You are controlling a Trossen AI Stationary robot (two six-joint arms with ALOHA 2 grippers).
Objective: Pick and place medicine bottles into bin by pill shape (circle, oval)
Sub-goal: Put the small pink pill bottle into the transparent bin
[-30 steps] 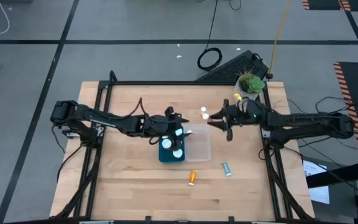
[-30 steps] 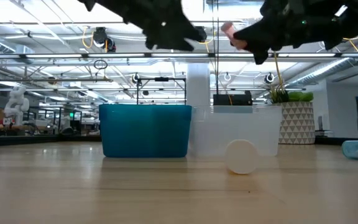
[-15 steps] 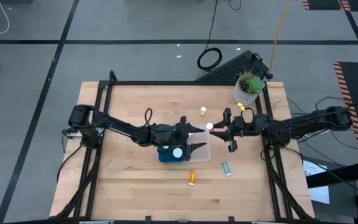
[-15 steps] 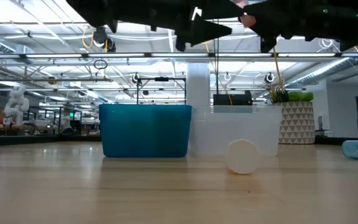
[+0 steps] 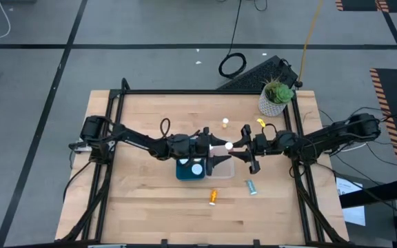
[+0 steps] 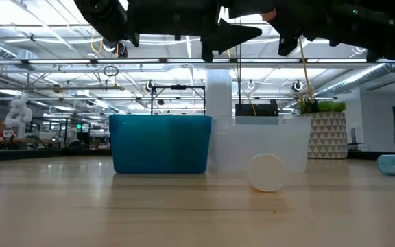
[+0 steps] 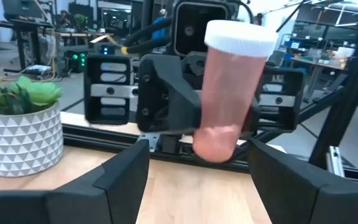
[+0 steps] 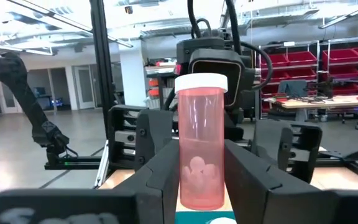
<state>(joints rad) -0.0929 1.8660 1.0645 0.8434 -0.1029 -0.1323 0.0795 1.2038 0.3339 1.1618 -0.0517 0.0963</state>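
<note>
Left gripper now spread beside right-held pink bottle.

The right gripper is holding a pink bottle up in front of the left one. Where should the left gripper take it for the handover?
Probably the upper body just under the white cap. The right gripper clamps the pink bottle low on its upright body, leaving that band bare. The left gripper, open and facing it, could come straight on, fingers either side of the cylinder.

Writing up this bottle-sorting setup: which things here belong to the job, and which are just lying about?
Job: pink bottle held in right gripper jaws; left gripper facing it; teal bin; clear bin; orange bottle; teal bottle; small bottle.

Lying about: potted plant.
</note>
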